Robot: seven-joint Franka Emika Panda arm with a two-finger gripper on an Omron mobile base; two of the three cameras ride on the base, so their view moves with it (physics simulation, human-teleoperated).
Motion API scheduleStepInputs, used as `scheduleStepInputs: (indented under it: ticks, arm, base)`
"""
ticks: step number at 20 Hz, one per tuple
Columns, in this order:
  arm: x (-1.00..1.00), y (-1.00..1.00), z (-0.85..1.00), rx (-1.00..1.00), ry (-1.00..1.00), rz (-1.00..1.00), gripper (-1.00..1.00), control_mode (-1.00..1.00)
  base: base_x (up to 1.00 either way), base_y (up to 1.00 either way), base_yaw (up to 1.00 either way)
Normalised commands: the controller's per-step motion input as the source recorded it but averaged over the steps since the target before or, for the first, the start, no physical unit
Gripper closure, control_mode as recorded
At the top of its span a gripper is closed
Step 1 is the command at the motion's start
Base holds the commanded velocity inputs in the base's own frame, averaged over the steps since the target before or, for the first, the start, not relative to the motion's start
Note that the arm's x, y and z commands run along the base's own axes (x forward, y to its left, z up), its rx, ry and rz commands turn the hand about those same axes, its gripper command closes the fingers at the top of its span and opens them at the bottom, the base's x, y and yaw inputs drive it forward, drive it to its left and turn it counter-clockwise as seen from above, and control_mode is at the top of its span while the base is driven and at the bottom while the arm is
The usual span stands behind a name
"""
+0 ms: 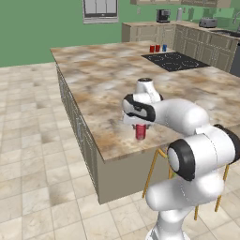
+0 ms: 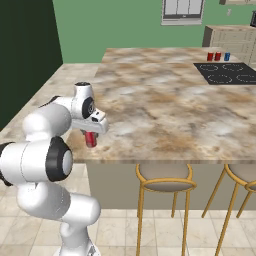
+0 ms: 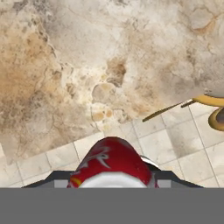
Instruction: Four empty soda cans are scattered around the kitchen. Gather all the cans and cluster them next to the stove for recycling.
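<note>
Red against the mottled stone, the soda can [image 1: 140, 132] hangs in our claw [image 1: 140, 127], the jaws clamped on its sides, right at the near edge of the desk [image 1: 108, 79]. In the right base view the can [image 2: 90, 139] sits just below the wrist, against the desk top, a little in from its rim. The hand view looks down past the can [image 3: 112, 164] onto the stone and the floor tiles beyond the edge, which tells us it is carried, not resting.

We judge this to be the carry step: one can in hand, bound for the stove [image 1: 174, 61] at the far end of the desk. Two red cans [image 1: 154, 48] already stand just beside the cooktop's far corner, with a small blue thing [image 1: 164, 48] next to them; we cannot tell what that one is.

To do this well, we should keep the grip firm but steady, since an empty can likely dents and slips easily. We should lift clear of the desk before travelling, so the can's bottom does not catch the rim. The stove is well apart from here, so the base will probably have to drive; the bar stool [image 2: 165, 181] under the overhang is worth avoiding. On arrival, we should set the can upright near the two, without knocking them.
</note>
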Motion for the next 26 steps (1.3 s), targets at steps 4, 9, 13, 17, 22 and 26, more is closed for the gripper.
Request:
scheduleStepInputs:
  ticks: [4,9,13,17,22,26]
  arm:
    - [-0.59,-0.2,0.42,0.0,-0.02,0.02,1.0,-1.0]
    - [-0.79,-0.26,0.04,0.0,-0.16,0.01,1.0,-1.0]
    - [-0.51,-0.28,0.01,0.0,-0.16,0.01,1.0,-1.0]
    - [-0.29,-0.22,-0.03,0.0,-0.04,0.01,1.0,-1.0]
    - [-0.01,0.0,-0.01,0.0,0.0,0.0,1.0,-1.0]
    - [0.0,0.0,0.0,0.0,0.0,0.0,1.0,-1.0]
  base:
    - [0.0,0.0,0.0]
    - [0.0,0.0,0.0]
    - [0.0,0.0,0.0]
    - [0.0,0.0,0.0]
    - [0.0,0.0,0.0]
    - [0.0,0.0,0.0]
